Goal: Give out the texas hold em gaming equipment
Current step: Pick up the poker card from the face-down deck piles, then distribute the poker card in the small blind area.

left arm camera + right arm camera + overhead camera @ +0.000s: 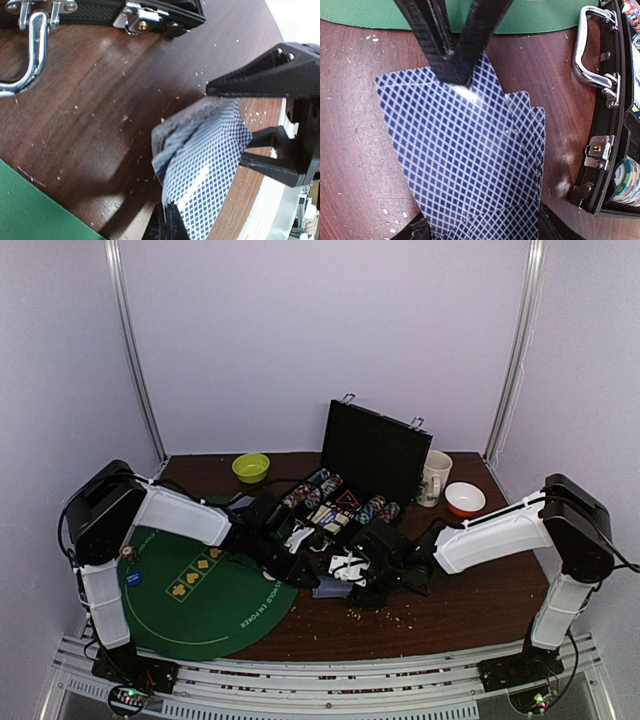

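Several blue diamond-backed playing cards (470,165), fanned — right jaws grasping them, left jaws clenched on the top one; green felt mat (160,625) reads "POKER".

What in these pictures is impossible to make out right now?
- Card faces: both wrist views show only the backs of the cards.
- Card count: right wrist view, the top card, pinched by the left fingers, covers most others.
- Values on the chips: top view too small; right wrist view's edge cuts them off.
- Print on the mug: top view, too small.
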Robot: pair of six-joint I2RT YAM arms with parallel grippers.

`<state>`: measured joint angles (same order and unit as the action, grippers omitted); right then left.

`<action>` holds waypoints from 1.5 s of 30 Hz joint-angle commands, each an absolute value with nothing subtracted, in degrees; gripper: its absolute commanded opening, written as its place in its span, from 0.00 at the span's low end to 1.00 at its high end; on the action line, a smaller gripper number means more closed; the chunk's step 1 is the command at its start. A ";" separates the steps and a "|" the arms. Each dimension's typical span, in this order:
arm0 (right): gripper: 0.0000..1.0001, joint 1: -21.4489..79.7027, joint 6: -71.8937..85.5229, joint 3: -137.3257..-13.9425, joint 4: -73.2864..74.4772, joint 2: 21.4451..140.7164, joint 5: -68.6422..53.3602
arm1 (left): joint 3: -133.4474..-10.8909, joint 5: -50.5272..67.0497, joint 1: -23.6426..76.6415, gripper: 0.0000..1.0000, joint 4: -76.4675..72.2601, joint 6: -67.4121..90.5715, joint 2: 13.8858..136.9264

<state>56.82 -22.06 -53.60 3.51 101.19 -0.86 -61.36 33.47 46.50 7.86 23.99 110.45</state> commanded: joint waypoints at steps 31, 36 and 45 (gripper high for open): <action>0.60 55.27 -21.52 -52.40 8.91 101.55 -0.33 | -31.38 17.72 -5.20 0.00 53.29 47.31 49.89; 0.60 55.14 -21.39 -52.64 8.87 101.15 -1.20 | -34.19 12.63 -7.98 0.00 59.41 47.29 52.29; 0.60 54.91 -21.52 -52.07 8.62 100.28 -0.81 | -45.02 4.00 -10.46 0.00 66.88 46.94 63.40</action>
